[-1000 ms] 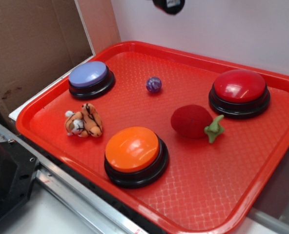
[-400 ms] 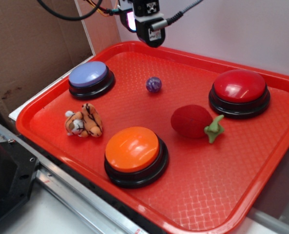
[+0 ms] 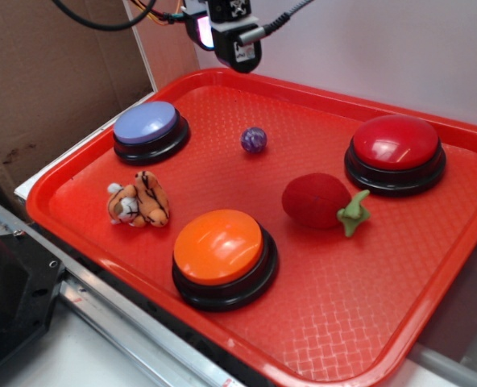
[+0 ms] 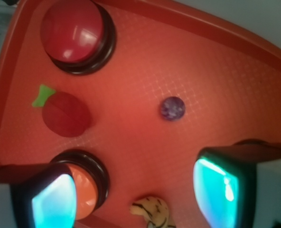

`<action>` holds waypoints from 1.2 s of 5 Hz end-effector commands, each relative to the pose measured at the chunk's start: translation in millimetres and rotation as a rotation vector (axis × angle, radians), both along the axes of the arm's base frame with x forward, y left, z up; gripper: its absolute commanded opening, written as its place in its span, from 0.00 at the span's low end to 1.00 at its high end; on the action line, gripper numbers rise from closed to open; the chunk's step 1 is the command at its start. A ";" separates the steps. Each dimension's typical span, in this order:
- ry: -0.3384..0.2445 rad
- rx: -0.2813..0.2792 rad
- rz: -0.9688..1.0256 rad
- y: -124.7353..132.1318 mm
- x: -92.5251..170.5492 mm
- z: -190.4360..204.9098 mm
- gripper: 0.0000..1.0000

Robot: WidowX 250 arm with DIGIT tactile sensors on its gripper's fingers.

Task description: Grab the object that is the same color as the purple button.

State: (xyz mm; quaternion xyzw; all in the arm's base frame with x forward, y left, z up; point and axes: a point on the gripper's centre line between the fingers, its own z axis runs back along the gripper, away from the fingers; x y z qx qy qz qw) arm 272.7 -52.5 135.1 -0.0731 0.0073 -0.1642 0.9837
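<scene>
Nearest to us in the exterior view, a metal rail [image 3: 134, 330] runs along the front edge of the red tray [image 3: 359, 322]. Just behind the tray's front rim sits the orange-topped button [image 3: 219, 248] on its black base. To its left the striped tiger plush [image 3: 138, 200] lies on its side, apart from the button. To the right and a little farther back we see the red plush strawberry [image 3: 317, 200], its green leaves pointing toward the tray's right side.

Farther back, near the middle of the tray, rests the purple ball [image 3: 254, 139], small, glossy and marbled, standing free with nothing touching it. It lies between the purple button [image 3: 147, 125] at the tray's far left and the red-topped button [image 3: 396, 145] at the far right, well apart from both.

Beyond the ball, the tool [image 3: 240, 58] hangs in the air above the tray's far rim, clear of everything. In the wrist view we see its two fingers [image 4: 219, 187] spread wide with nothing between them, so the tool is released; the ball shows past them on the tray floor. Cables [image 3: 109, 20] trail off the arm to the upper left, in front of a cardboard sheet [image 3: 45, 72] and beside a pale wall [image 3: 383, 48].
</scene>
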 end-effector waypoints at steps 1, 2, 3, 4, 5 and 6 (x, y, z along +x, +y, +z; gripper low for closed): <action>-0.087 -0.012 -0.028 -5.5 -1.3 17.6 1.00; -0.087 -0.012 -0.028 -5.5 -1.3 17.6 1.00; -0.104 -0.003 -0.008 6.3 -1.7 11.3 1.00; -0.066 0.005 0.045 27.3 2.4 -6.0 1.00; -0.018 -0.009 0.057 34.5 8.7 -26.7 1.00; 0.019 -0.014 0.048 34.4 29.9 -53.0 1.00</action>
